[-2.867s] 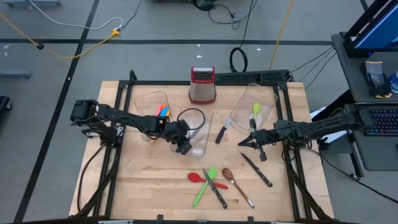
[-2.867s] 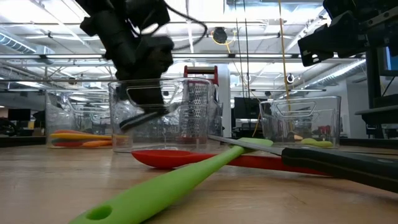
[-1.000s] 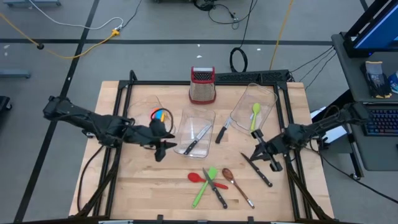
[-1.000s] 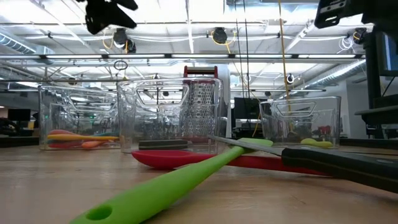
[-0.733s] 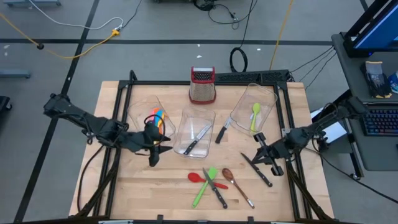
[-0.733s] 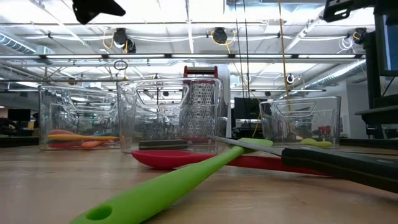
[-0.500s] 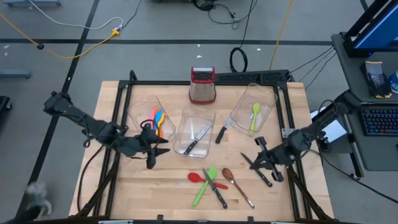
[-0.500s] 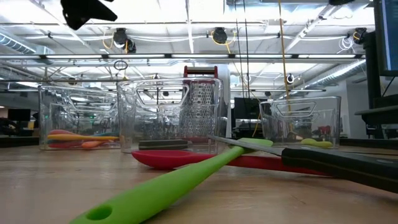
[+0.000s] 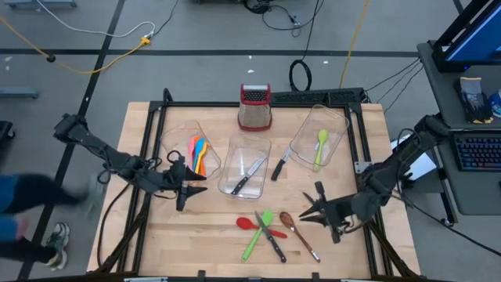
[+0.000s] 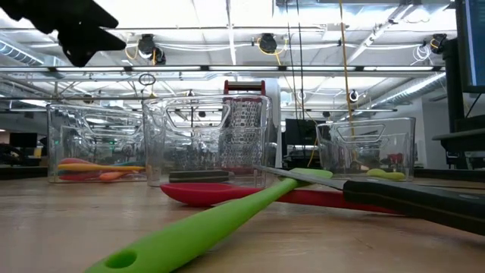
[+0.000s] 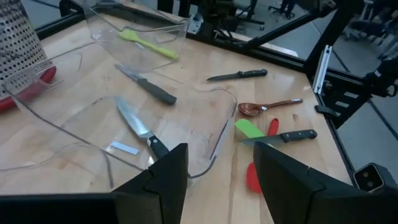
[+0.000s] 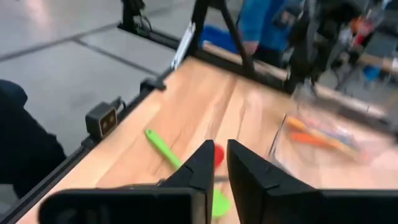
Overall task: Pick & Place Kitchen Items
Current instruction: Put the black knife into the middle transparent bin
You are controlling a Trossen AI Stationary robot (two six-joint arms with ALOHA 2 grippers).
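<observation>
My left gripper [image 9: 190, 188] [image 11: 221, 162] is open and empty, above the table to the left of the middle clear bin [image 9: 235, 153], in which a black-handled knife [image 9: 246, 174] lies. My right gripper [image 9: 308, 215] [image 12: 221, 149] is empty, its fingers almost together, just right of the brown spoon [image 9: 297, 233]. A red spoon [image 9: 247, 223], a green spatula [image 9: 257, 235] and a knife [image 9: 272, 239] lie near the front edge. Another knife [image 11: 239, 75] lies under my right arm. A further knife [image 9: 279, 166] lies between the bins.
The left bin [image 9: 176, 129] holds several coloured utensils [image 9: 197, 149]. The right bin [image 9: 338, 125] holds a green spoon [image 9: 321, 143]. A red-topped grater [image 9: 255, 107] stands at the back. A person [image 9: 31, 207] walks past the table's left side.
My left gripper has drawn away from the middle bin toward the table's left edge and has risen. My right gripper has gone toward the near edge, to the brown spoon. A person has come into view on the floor at the left.
</observation>
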